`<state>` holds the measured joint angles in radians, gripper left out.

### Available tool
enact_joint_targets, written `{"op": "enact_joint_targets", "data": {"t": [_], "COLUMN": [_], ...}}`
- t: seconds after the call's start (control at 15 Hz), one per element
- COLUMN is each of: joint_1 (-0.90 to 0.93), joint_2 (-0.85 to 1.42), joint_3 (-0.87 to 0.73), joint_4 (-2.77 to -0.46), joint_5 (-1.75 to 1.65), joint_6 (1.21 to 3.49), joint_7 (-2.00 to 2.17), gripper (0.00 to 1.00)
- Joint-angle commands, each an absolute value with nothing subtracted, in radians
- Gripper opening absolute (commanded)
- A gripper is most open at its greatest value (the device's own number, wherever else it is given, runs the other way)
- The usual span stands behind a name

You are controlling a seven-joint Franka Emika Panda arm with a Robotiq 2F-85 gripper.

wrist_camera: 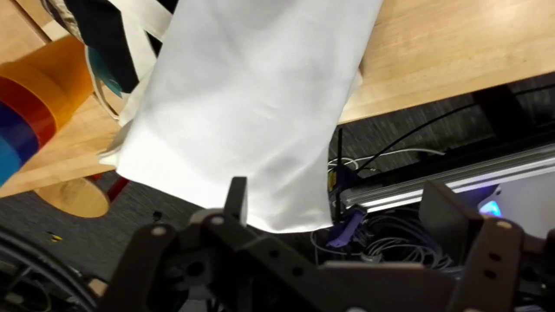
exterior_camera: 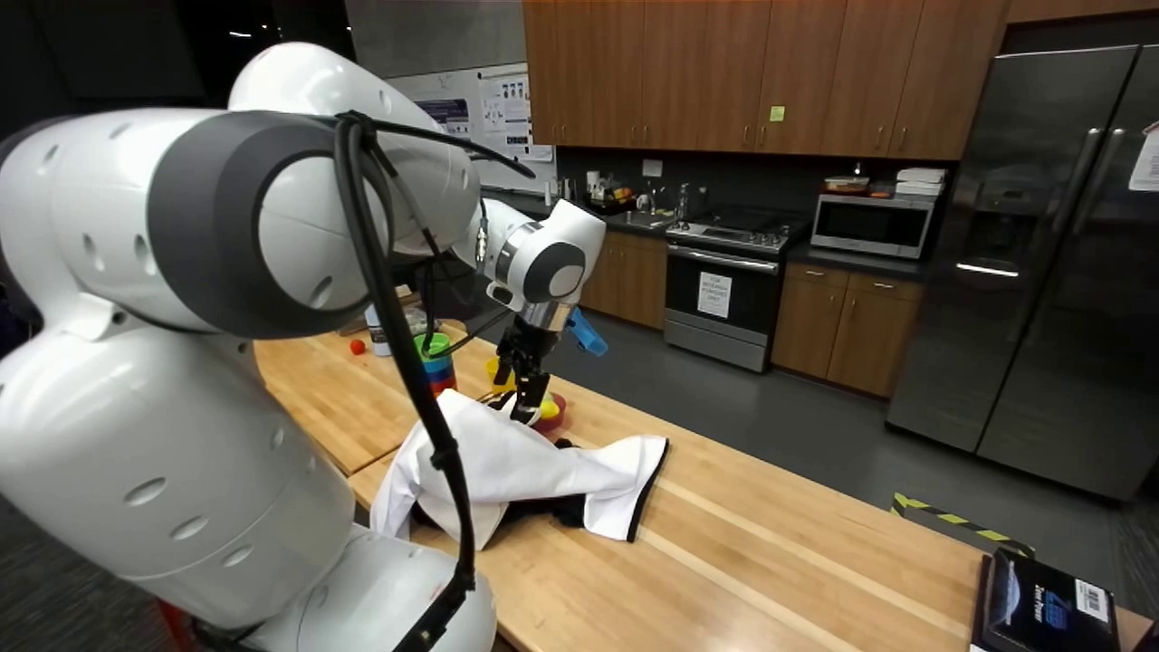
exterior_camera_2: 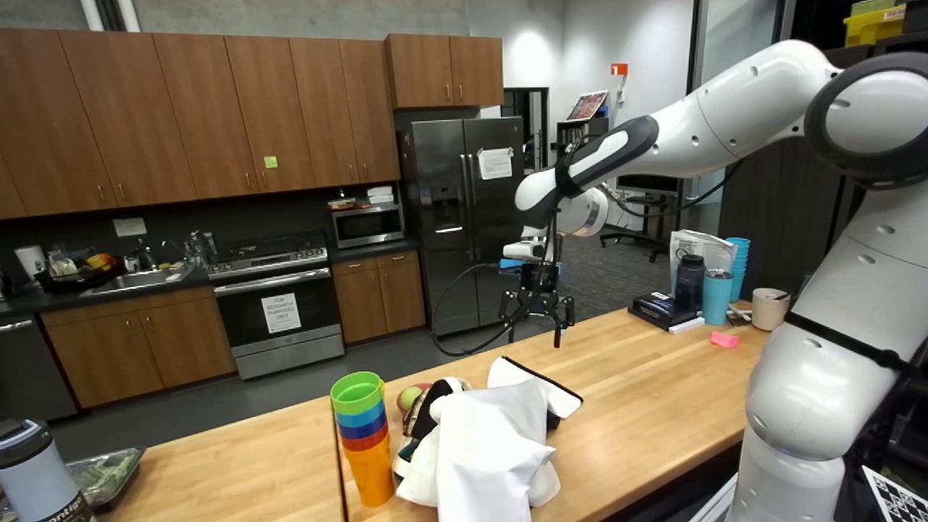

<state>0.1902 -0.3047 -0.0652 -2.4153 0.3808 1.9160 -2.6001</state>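
My gripper (wrist_camera: 340, 203) is open and holds nothing; its two fingers stand wide apart in the wrist view. It also shows in both exterior views (exterior_camera: 521, 394) (exterior_camera_2: 535, 333), pointing down above the table. A white cloth (wrist_camera: 260, 86) is nearest to it, draped in folds with one end over the table edge. The cloth also lies in both exterior views (exterior_camera: 516, 466) (exterior_camera_2: 493, 435). Black and cream fabric (exterior_camera_2: 428, 417) shows partly from under it. A stack of coloured cups (exterior_camera_2: 366, 442) stands beside the cloth. A red bowl (exterior_camera: 554, 421) with yellow and green round items sits behind it.
The wooden table (exterior_camera: 770, 561) carries a black box (exterior_camera_2: 660, 308), dark bottle (exterior_camera_2: 689, 286), blue cup (exterior_camera_2: 718, 297), beige mug (exterior_camera_2: 770, 308) and pink item (exterior_camera_2: 723, 339) at one end. A light blue bottle (exterior_camera_2: 45, 471) and a tray of greens (exterior_camera_2: 109, 475) stand at the opposite end.
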Motion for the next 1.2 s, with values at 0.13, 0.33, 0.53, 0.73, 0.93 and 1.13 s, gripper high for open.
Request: {"op": "enact_joint_targets", "data": {"t": [0.13, 0.33, 0.53, 0.73, 0.93, 1.13], "joint_1": [0.576, 0.814, 0.807, 0.816, 0.895, 0.954], "joint_2": [-0.343, -0.393, -0.356, -0.349, -0.407, -0.362], "joint_3": [-0.413, -0.643, -0.700, -0.709, -0.761, -0.775], "joint_4": [-2.355, -2.394, -2.397, -2.395, -2.419, -2.435], "joint_5": [0.059, -0.199, -0.382, -0.365, -0.367, -0.439], "joint_6": [1.836, 1.874, 1.955, 1.939, 1.933, 1.986], "joint_7": [-2.607, -2.604, -2.603, -2.602, -2.602, -2.603], "gripper": [1.00, 1.00, 1.00, 1.00, 1.00, 1.00]}}
